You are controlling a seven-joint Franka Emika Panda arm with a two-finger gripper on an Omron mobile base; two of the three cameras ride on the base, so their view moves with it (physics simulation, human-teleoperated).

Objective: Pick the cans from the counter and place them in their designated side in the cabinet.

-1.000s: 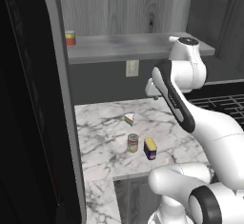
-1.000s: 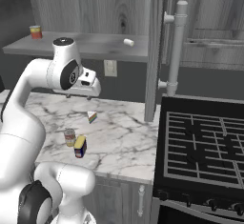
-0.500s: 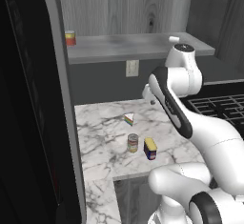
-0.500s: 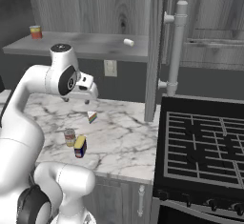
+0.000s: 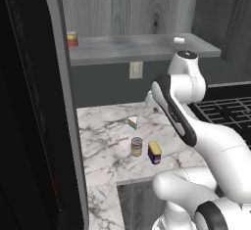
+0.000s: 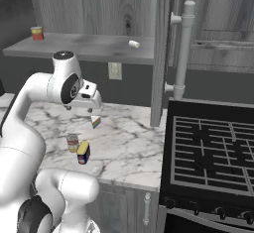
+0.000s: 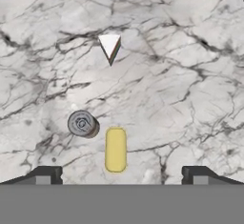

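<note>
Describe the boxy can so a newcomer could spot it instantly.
On the white marble counter, left of the stove, two cans sit near the front edge. The boxy can is dark blue with a yellow top, right beside the round can, nearer than the striped wedge.

Left base cam sits behind-left of the arm, right base cam behind-right, both facing fwd and down; they share the counter (image 5: 105,141), the two cans (image 5: 145,149) and the cabinet (image 6: 89,46) shelf. Hand cam looks approx. straight down (prob. from fairly high) on the same marble.
</note>
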